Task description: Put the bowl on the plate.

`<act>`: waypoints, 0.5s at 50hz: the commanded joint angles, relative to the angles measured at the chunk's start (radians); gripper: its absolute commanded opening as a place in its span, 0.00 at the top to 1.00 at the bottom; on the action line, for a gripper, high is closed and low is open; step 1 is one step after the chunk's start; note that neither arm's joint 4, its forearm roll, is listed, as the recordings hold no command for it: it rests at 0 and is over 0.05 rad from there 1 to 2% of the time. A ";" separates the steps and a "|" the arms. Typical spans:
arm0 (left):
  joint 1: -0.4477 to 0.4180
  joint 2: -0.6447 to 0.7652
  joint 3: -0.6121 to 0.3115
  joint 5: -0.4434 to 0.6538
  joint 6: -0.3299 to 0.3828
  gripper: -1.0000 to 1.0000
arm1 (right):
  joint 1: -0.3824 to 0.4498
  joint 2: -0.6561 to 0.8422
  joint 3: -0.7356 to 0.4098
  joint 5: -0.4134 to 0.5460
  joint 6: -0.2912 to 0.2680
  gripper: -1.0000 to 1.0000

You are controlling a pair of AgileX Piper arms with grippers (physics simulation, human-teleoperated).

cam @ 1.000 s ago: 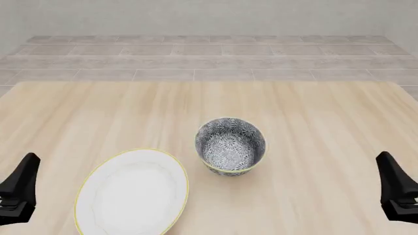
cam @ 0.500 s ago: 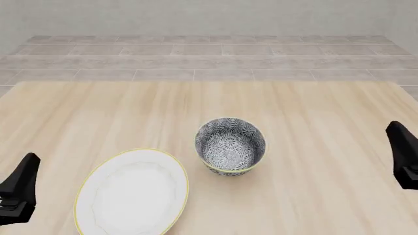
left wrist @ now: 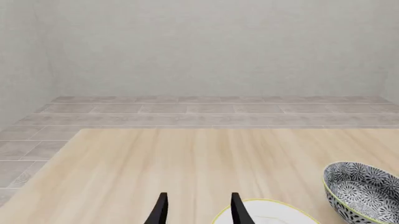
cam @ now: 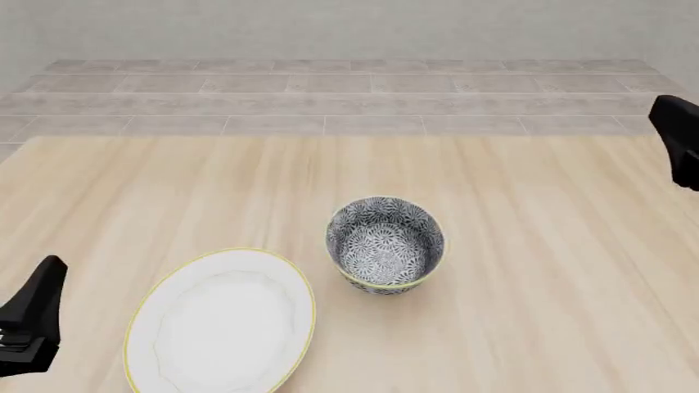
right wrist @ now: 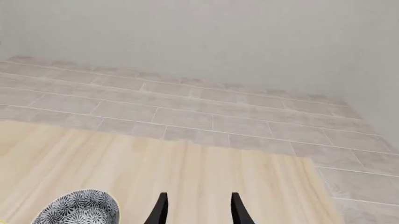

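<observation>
As seen from the front view, the bowl (cam: 385,243) stands upright on the table (cam: 525,246), near its middle, with the plate (cam: 222,322) lying flat just beside it on the left arm's side and nearer the camera; the two are apart, not touching. Part of the left gripper (cam: 31,327) shows well apart from the bowl at the near left edge; part of the right gripper (cam: 679,139) shows at the right edge, beyond the bowl (finger spacing cannot be told from this view).

Left wrist view: the left gripper (left wrist: 196,210) has its fingers (left wrist: 161,210) spread, nothing between them. The plate (left wrist: 265,213) lies just beside one fingertip, and the bowl (left wrist: 363,191) stands past the plate.

Right wrist view: the right gripper (right wrist: 196,209) has its fingers (right wrist: 236,207) spread over bare table (right wrist: 206,172), holding nothing. The bowl (right wrist: 78,206) sits off to one side of the fingers, only partly in frame. Grey tiled floor (right wrist: 206,112) lies beyond the table edge.
</observation>
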 commanded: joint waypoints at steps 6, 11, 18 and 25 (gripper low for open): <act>0.000 0.000 0.000 0.000 0.000 0.00 | 0.052 0.176 -0.184 0.021 0.001 0.00; 0.000 0.000 0.000 0.000 0.000 0.00 | 0.113 0.270 -0.224 0.029 0.020 0.00; 0.000 0.000 0.000 0.000 0.000 0.00 | 0.149 0.360 -0.258 0.022 0.012 0.00; 0.000 0.000 0.000 0.000 0.000 0.00 | 0.176 0.437 -0.275 0.007 0.032 0.00</act>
